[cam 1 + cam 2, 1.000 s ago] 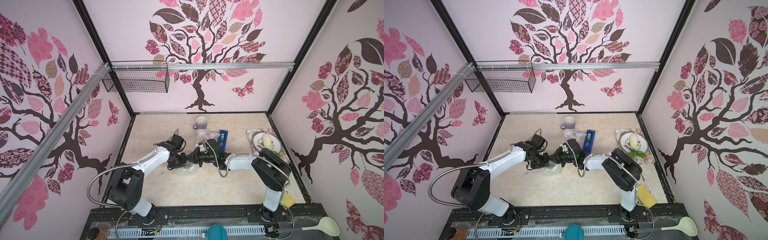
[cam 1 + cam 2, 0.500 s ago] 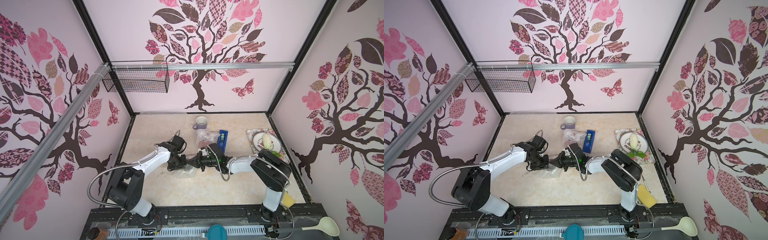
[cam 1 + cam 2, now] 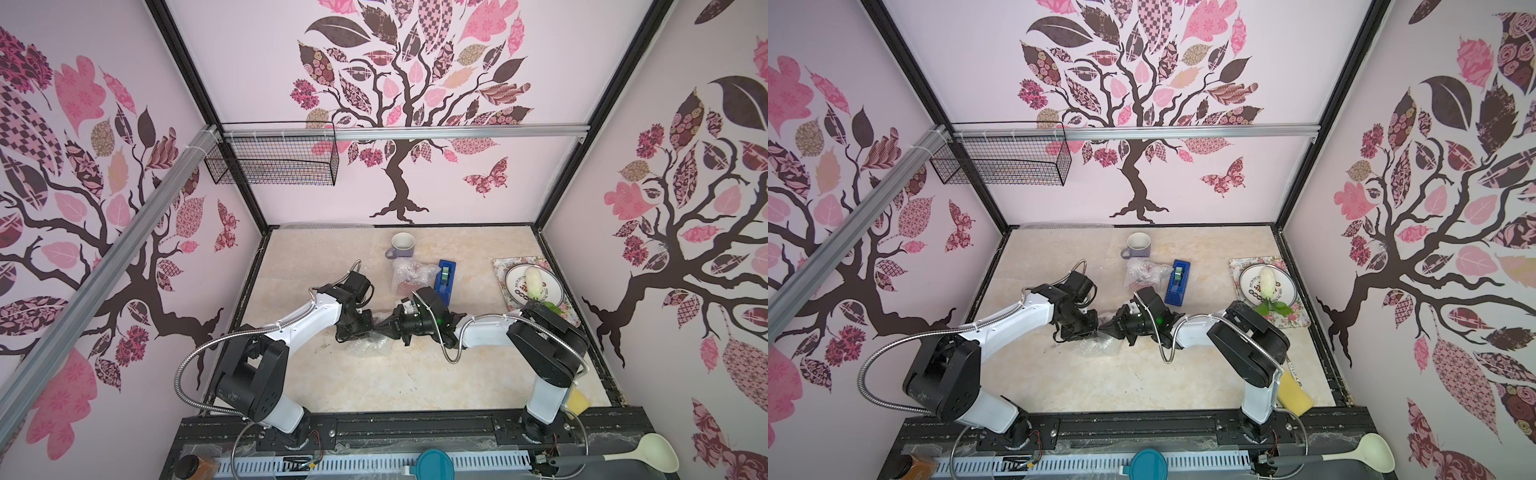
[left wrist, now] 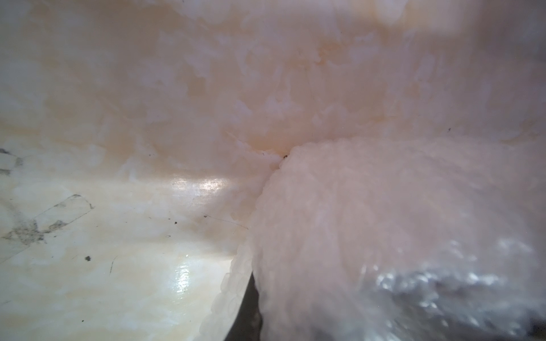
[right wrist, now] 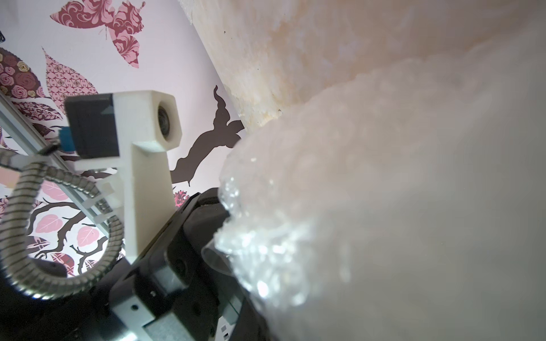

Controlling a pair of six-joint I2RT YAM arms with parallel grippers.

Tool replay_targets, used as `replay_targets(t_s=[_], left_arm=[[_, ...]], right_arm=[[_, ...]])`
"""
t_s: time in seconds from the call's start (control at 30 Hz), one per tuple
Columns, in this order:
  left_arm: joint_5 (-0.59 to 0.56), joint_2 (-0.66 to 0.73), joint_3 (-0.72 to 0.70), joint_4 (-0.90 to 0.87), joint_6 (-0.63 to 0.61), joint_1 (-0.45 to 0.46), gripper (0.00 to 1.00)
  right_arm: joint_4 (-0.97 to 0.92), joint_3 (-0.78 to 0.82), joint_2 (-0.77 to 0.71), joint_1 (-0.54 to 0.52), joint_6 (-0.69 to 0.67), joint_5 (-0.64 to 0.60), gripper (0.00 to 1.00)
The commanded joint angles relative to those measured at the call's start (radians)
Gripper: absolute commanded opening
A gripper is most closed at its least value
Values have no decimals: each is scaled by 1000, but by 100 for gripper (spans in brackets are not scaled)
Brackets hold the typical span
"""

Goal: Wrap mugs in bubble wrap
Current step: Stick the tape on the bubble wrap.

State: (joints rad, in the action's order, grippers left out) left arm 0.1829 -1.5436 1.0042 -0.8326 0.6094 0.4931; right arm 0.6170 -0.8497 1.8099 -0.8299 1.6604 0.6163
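Note:
A crumpled bundle of clear bubble wrap (image 3: 370, 345) (image 3: 1097, 345) lies mid-table; what it covers is hidden. My left gripper (image 3: 366, 329) (image 3: 1095, 329) and right gripper (image 3: 384, 328) (image 3: 1108, 327) meet tip to tip at its top edge, both shut on the wrap. The wrap (image 4: 369, 236) (image 5: 384, 206) fills much of the right wrist view and the lower right of the left one, and hides the jaws. A pale lavender mug (image 3: 402, 245) (image 3: 1138, 245) stands bare and upright at the back. In front of it lies a second wrapped bundle (image 3: 411, 274) (image 3: 1144, 272) with red showing through.
A blue tape dispenser (image 3: 445, 278) (image 3: 1177, 282) stands just behind the right wrist. A floral tray (image 3: 570, 316) holding a plate lies at the right edge. More flat bubble wrap (image 3: 291, 257) covers the back left of the table. A wire basket (image 3: 270, 162) hangs on the back wall.
My right gripper has slid a little to the front and right. The left arm has hardly moved.

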Motion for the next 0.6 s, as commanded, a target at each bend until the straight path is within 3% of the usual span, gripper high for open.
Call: replay_targets(t_s=[0.0,0.37,0.57], left_arm=[[-27,15,66,69,43,5,0],[-104,49,66,90,133,47,0],[-70,55,59,98,153,50,0]], right_arm=[[-56,-17,-17,-30,79,20,0],[-97,-34,-6,-52,142,-17,0],[-140,14,-2,-54,146,-56,0]])
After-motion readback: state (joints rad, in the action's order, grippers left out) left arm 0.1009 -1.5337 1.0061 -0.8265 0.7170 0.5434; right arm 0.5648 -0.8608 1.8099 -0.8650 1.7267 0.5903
